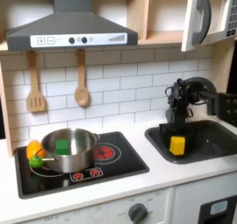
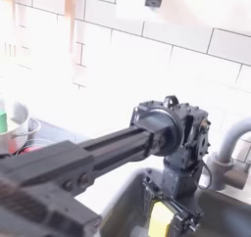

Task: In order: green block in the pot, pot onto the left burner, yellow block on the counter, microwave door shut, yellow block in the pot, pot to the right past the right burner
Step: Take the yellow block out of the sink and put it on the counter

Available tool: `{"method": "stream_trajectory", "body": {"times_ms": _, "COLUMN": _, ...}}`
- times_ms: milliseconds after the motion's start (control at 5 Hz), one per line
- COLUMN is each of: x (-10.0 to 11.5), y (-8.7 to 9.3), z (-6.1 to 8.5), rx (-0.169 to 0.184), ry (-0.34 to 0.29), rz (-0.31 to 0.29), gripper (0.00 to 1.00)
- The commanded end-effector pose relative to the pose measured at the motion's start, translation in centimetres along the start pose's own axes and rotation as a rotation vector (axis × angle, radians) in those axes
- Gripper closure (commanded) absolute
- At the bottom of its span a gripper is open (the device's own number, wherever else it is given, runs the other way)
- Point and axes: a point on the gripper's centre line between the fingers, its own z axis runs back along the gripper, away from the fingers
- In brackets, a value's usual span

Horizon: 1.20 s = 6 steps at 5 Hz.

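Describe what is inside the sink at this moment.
Inside the sink, the yellow block sits with the gripper lowered over it. The sink floor beneath the block is covered.

The black arm reaches across, wrist bent straight down; its end effector (image 2: 165,217) points toward 6 o'clock, fingers (image 2: 180,219) closed on something yellow.

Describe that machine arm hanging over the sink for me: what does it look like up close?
The arm is black all over, built of boxy and rounded motor blocks joined end to end. In the second exterior view a long ribbed black segment leads to a chunky round wrist. The gripper is black too, with two slim fingers. A small marking shows on the wrist; a thin cable loops at its side.
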Motion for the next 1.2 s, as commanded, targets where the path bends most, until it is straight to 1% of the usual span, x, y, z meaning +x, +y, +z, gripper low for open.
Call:
{"method": "stream_trajectory", "body": {"times_ms": 0, "x": -0.9, "y": 0.0, "z": 4.6, "rx": 0.027, "ry": -0.069, "rz": 0.014, "gripper": 1.0}}
{"method": "stream_trajectory", "body": {"times_ms": 200, "x": -1.7, "y": 0.0, "z": 6.0, "rx": 0.04, "ry": -0.088, "rz": 0.03, "gripper": 1.0}}
{"method": "stream_trajectory", "body": {"times_ms": 400, "x": -2.6, "y": 0.2, "z": 6.7, "rx": 0.05, "ry": -0.093, "rz": 0.05, "gripper": 1.0}}
{"method": "stream_trajectory", "body": {"times_ms": 600, "x": -3.6, "y": 2.0, "z": 7.2, "rx": 0.075, "ry": -0.091, "rz": 0.089, "gripper": 1.0}}
{"method": "stream_trajectory", "body": {"times_ms": 1000, "x": -5.7, "y": 4.5, "z": 8.5, "rx": 0.109, "ry": -0.105, "rz": 0.143, "gripper": 1.0}}
